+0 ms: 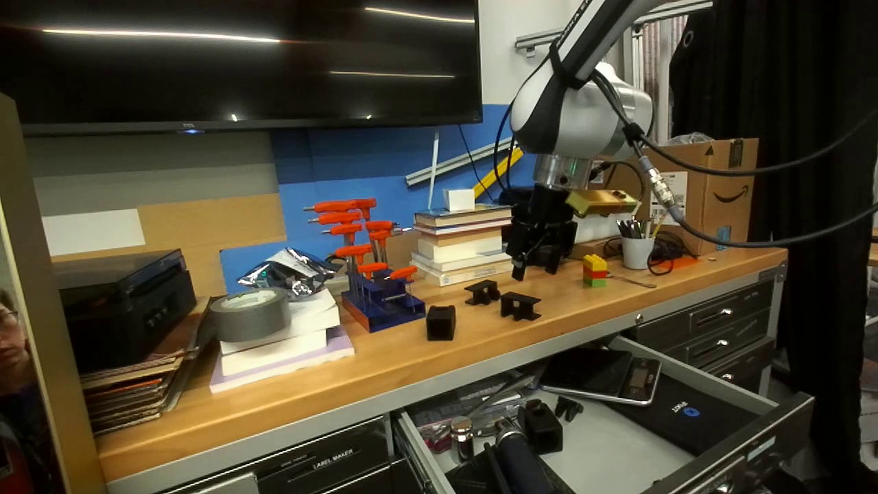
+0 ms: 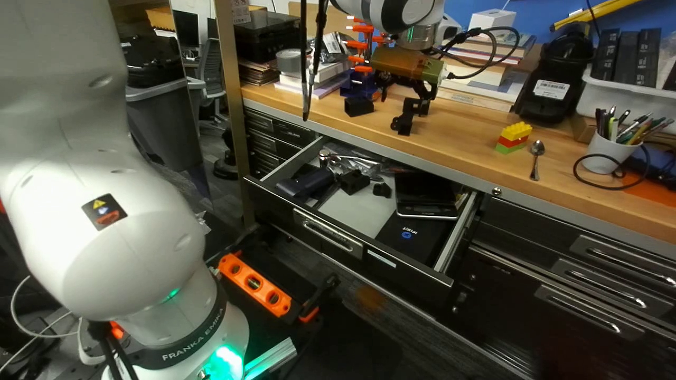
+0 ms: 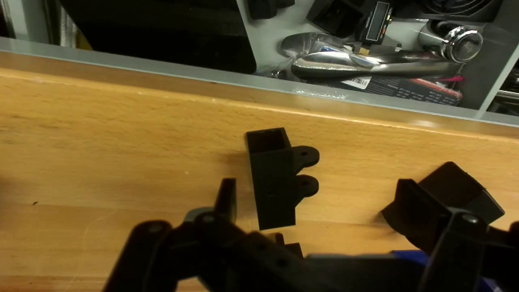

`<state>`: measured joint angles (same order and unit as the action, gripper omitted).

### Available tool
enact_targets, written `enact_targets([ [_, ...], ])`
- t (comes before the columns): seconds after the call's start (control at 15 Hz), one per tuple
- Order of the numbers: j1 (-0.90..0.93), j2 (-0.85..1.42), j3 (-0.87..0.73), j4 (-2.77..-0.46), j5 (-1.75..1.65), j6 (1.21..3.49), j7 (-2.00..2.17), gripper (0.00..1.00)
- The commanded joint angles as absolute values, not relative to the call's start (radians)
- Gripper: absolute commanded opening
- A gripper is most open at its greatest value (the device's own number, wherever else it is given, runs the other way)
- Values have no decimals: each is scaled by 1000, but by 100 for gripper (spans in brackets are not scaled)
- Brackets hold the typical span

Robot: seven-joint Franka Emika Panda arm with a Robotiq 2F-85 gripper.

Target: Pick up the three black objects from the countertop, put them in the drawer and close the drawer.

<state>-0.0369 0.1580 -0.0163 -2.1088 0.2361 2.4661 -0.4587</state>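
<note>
Three black objects lie on the wooden countertop (image 1: 384, 374). They are a chunky block (image 1: 440, 323) and two flat-topped brackets, a farther one (image 1: 483, 292) and a nearer one (image 1: 520, 306). My gripper (image 1: 535, 269) hangs above the countertop, open and empty. In the wrist view, a bracket with two round lugs (image 3: 273, 186) shows between the fingers, closer to the left finger. The right fingertip partly covers the block (image 3: 454, 182). The other bracket (image 3: 294, 248) is mostly hidden behind the gripper. The dark grey drawer (image 2: 417, 279) stands open below the countertop.
The drawer holds a black block (image 1: 542, 427), a scale (image 1: 641, 379) and metal tools. A blue stand (image 1: 384, 310) with orange-handled keys and stacked books (image 1: 463, 247) stand behind the objects. Toy bricks (image 2: 513, 138), a spoon (image 2: 536, 158) and a pen cup (image 2: 607, 153) are along the countertop.
</note>
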Motion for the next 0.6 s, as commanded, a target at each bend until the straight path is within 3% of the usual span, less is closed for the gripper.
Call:
enact_targets([
  [0.0,-79,263,16,-1993,292,2439,-536,100],
  [0.53,-145,444,44,-1788,250,2336,-517,100],
])
